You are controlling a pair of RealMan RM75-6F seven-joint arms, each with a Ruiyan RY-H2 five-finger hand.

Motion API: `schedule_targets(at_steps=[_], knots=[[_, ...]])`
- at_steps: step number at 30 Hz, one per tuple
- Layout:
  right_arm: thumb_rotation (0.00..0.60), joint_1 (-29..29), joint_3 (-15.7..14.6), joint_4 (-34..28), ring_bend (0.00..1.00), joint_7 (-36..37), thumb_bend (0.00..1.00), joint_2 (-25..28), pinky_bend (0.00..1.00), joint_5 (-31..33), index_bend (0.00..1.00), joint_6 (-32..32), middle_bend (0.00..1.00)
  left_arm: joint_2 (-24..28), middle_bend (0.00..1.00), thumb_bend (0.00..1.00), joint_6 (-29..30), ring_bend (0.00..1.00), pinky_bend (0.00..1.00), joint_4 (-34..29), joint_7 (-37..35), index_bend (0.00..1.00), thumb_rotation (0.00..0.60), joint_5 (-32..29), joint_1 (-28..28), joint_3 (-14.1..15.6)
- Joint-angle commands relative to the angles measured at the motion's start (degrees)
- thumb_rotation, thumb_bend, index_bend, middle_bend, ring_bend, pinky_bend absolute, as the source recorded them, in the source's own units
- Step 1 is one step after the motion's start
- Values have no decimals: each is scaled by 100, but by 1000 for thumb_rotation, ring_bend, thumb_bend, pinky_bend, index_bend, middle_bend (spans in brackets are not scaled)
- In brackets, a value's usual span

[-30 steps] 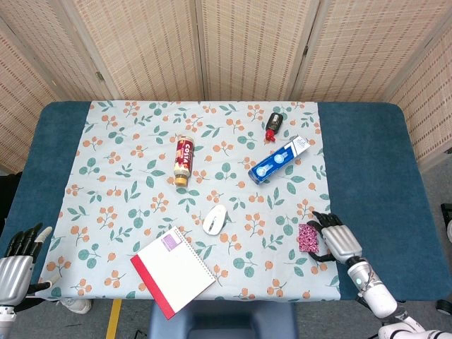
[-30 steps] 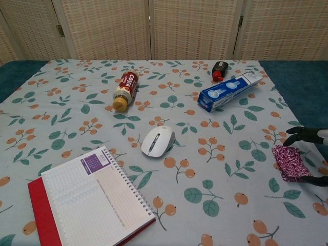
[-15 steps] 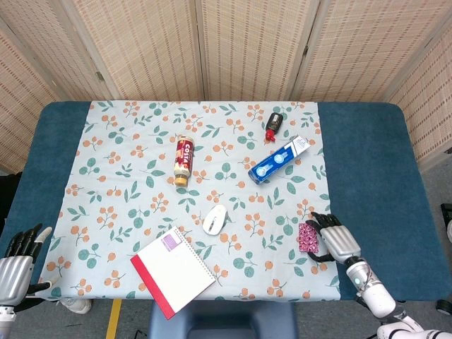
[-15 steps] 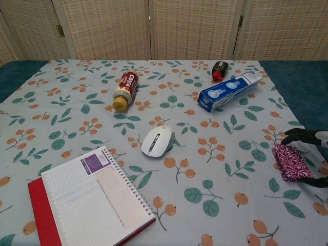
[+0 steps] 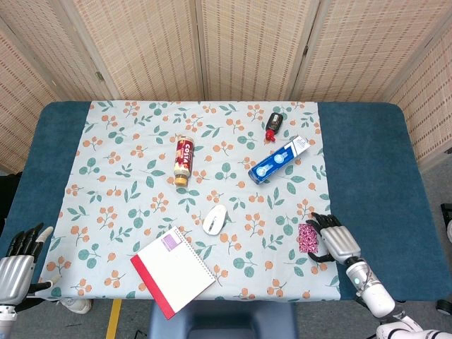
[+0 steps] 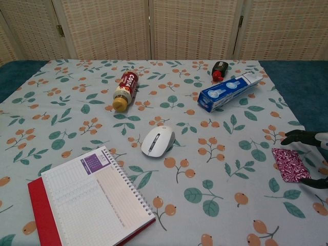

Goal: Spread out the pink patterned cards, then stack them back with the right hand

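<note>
The pink patterned cards [image 5: 307, 238] [image 6: 291, 164] lie flat as one stack on the floral cloth near its right edge. My right hand [image 5: 336, 240] [image 6: 313, 154] sits just right of the stack, with fingers [image 6: 297, 136] arched past its far edge and the thumb by its near right corner. Nothing shows the hand gripping the cards. My left hand [image 5: 15, 265] hangs off the table's front left corner, fingers extended and holding nothing.
A white mouse [image 6: 157, 140] and a red-backed spiral notebook [image 6: 89, 200] lie at the front middle and left. Further back are a coffee bottle [image 6: 123, 90], a blue box [image 6: 229, 91] and a small red-capped bottle [image 6: 219, 70]. Blue table [image 5: 367, 176] borders the cloth.
The card stack has gone from tilted up against the right hand to lying flat on the cloth. The right hand's fingers have eased back slightly. The left hand has not moved.
</note>
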Motion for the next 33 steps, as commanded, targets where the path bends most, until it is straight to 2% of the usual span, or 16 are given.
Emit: schedule_targets(at_steps=[1, 6, 9, 11, 13, 14, 17, 24, 29, 33], knots=[[422, -7, 13, -20, 0, 18, 336, 14, 0, -22, 112, 26, 56, 1, 32, 178, 8, 74, 0, 5, -13, 98, 600, -4, 5, -1], [421, -101, 88, -256, 0, 110, 336, 237, 0, -201, 112, 375, 56, 13, 32, 178, 18, 73, 0, 10, -24, 98, 600, -14, 5, -13], [422, -247, 118, -524, 0, 98, 335, 468, 0, -424, 112, 835, 56, 13, 32, 177, 41, 74, 0, -4, -7, 98, 600, -21, 3, -34], [475, -392, 149, -664, 0, -11, 335, 580, 0, -547, 112, 1239, 56, -1, 32, 178, 84, 74, 0, -7, 36, 98, 600, -20, 8, -55], [579, -592, 172, -815, 0, -217, 335, 696, 0, -668, 112, 1732, 59, -35, 32, 179, 187, 74, 0, -8, 80, 99, 600, -26, 29, -101], [594, -680, 179, -880, 0, -270, 336, 745, 0, -721, 112, 1933, 60, -53, 32, 179, 241, 74, 0, -10, 90, 100, 600, -28, 40, -126], [600, -987, 164, -1070, 0, -199, 336, 951, 0, -926, 112, 2532, 64, -110, 32, 181, 431, 73, 0, -11, 138, 103, 600, -6, 67, -206], [600, -1516, 87, -1175, 0, 132, 336, 1222, 0, -1241, 112, 3364, 77, -215, 34, 190, 758, 77, 0, -94, 314, 113, 600, 107, 88, -320], [600, -1677, 55, -1114, 0, 245, 336, 1308, 0, -1406, 113, 3559, 80, -197, 35, 192, 698, 81, 0, -224, 511, 115, 600, 107, 50, -323], [600, -1711, 55, -1150, 0, 248, 336, 1380, 0, -1414, 117, 3487, 81, -189, 35, 192, 651, 81, 0, -314, 679, 115, 600, 106, 20, -324]])
